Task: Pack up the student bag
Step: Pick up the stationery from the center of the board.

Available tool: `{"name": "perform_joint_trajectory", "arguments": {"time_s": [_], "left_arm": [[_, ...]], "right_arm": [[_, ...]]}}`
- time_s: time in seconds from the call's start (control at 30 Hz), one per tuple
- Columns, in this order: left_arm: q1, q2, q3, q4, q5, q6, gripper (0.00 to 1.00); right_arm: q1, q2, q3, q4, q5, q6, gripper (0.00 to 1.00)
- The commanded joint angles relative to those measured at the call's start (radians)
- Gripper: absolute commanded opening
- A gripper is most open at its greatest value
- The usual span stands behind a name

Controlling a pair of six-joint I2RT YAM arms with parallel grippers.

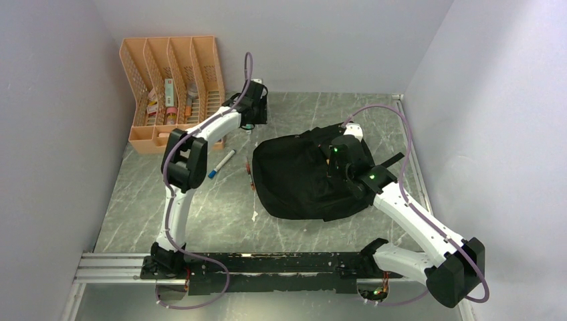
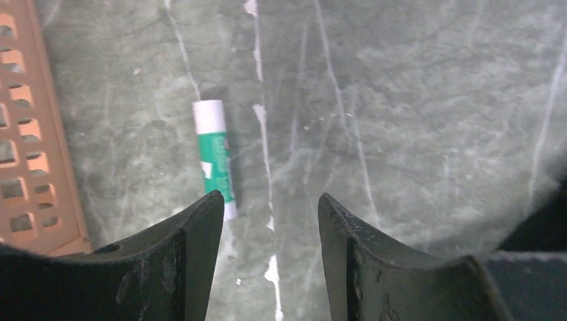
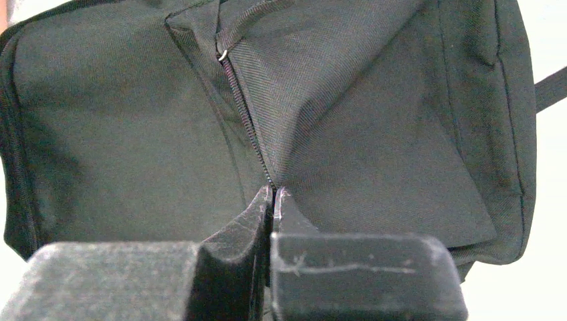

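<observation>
The right gripper (image 3: 274,195) pinches the bag (image 3: 120,120) at its zipper, likely to hold it open. The left gripper (image 2: 269,198) stands open and empty, with the glue stick (image 2: 215,154) just ahead.

one student bag (image 1: 301,180), one organiser (image 1: 151,143), one marker (image 1: 221,164)

The bag (image 3: 134,134) is black woven cloth, matt, with a fine ribbed weave; its zip (image 3: 247,120) has dull teeth. The table (image 2: 414,120) is smooth, stone-patterned and faintly shiny. The organiser (image 2: 27,147) is matt orange plastic mesh. The glue stick (image 2: 215,157) is smooth plastic. The left gripper (image 2: 271,204) is matt black, perhaps plastic, and scuffed.
</observation>
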Motion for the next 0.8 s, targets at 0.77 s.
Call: {"name": "perform_joint_trajectory", "arguments": {"time_s": [0.77], "left_arm": [[0.084, 0.196, 0.142, -0.014, 0.029, 0.017, 0.54]], "right_arm": [[-0.009, -0.040, -0.015, -0.034, -0.022, 0.008, 0.00]]}}
